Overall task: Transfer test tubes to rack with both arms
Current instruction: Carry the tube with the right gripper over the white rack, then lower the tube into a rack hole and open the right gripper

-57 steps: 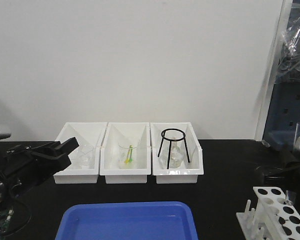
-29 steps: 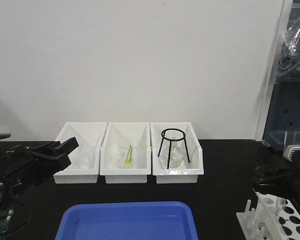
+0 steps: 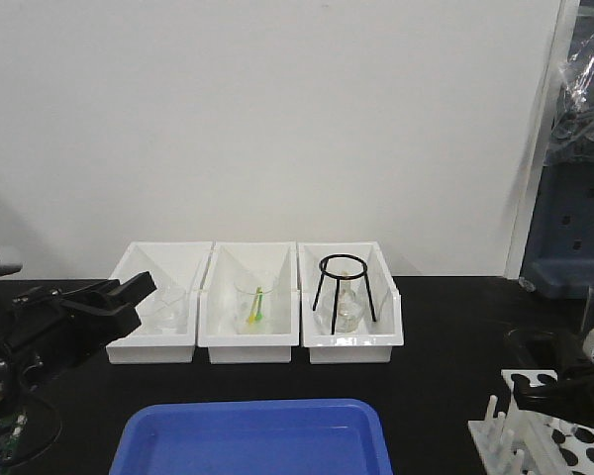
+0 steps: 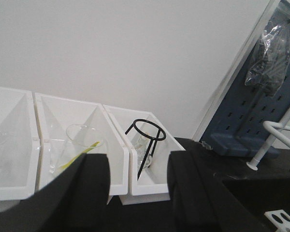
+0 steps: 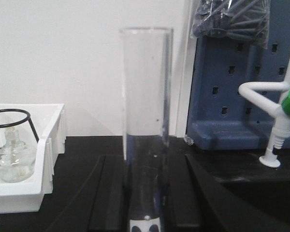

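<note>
Above rack (image 3: pixel 512 438), right gripper (image 5: pixel 147 203) clamps tube (image 5: pixel 146 96) upright; misaligned descent could jam glass on hole rim, crack it; left gripper (image 4: pixel 137 193) wide, empty.

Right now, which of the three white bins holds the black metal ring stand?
The rightmost bin in the front view. The ring stand stands in it over a small glass flask; the middle bin and left bin have no stand.

Even bright light, soft shadows; wrist views' foreground blurry.
</note>
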`<state>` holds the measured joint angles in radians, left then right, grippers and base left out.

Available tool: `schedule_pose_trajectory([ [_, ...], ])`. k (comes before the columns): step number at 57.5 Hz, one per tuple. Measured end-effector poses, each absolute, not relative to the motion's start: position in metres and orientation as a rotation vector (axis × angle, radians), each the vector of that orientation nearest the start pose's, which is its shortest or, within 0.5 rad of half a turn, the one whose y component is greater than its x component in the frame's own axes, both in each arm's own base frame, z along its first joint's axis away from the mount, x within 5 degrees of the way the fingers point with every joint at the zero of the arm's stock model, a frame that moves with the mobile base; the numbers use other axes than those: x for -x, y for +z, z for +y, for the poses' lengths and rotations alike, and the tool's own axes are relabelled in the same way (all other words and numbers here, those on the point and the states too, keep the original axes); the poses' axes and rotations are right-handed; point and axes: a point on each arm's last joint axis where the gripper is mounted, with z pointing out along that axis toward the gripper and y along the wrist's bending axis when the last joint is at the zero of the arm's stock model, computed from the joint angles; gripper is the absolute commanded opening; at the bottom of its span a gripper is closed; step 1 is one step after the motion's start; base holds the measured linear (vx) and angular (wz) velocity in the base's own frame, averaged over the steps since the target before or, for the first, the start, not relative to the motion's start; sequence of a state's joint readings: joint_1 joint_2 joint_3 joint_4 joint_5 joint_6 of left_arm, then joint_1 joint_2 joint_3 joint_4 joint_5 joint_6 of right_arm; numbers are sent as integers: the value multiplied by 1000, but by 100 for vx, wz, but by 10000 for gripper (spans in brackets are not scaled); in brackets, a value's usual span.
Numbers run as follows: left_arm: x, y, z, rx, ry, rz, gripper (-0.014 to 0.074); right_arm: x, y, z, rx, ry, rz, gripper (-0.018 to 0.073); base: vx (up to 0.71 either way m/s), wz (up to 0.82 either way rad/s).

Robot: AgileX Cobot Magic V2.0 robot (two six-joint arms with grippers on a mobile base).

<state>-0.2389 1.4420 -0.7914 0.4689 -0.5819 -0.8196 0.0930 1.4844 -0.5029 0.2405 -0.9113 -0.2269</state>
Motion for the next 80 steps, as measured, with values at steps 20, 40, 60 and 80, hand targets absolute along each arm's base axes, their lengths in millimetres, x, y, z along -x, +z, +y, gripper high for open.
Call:
schedule_pose_trajectory([
  [20,-300,290,-96,-54,-707,1648,421,-284,211,10,-29,-111,1602,-6,0,0],
  [40,-300,290,-96,-55,-706,1648,421,-290,189,11,-19,-104,1681,-6,0,0],
  [60,-300,290,-96,-55,-706,1648,421,-296,172,14,-21,-75,1675,-6,0,0],
  [80,-300,290,-96,-55,-706,1648,421,-298,157,14,-16,-80,1722,-4,0,0],
])
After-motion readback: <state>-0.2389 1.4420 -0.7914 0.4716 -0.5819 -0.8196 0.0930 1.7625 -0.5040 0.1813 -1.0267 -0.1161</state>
